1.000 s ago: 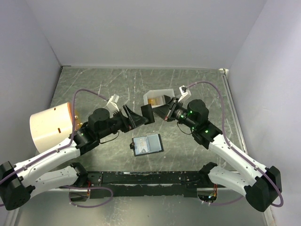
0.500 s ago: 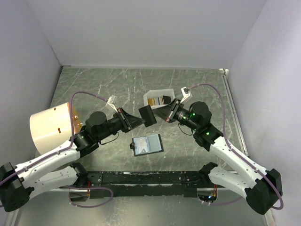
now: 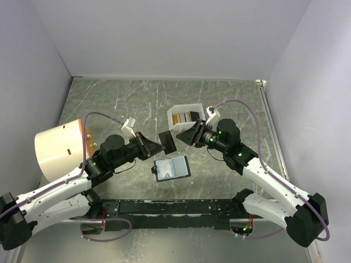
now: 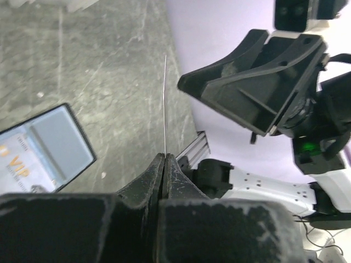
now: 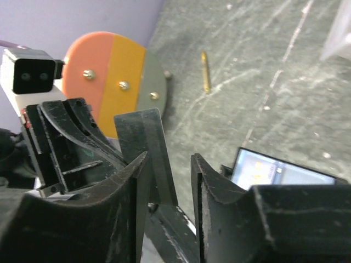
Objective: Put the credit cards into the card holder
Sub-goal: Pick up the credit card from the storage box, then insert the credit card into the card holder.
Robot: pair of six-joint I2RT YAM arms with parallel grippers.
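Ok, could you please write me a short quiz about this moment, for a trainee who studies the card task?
1. True or false: the left tool is shut on a dark card.
2. How does the card holder lie? A) closed and standing upright; B) open and flat on the table; C) lifted in the air.
3. Fill in: the jaws of the right tool stand ___, clear of the card.

Key: 1 true; 2 B; 3 open.
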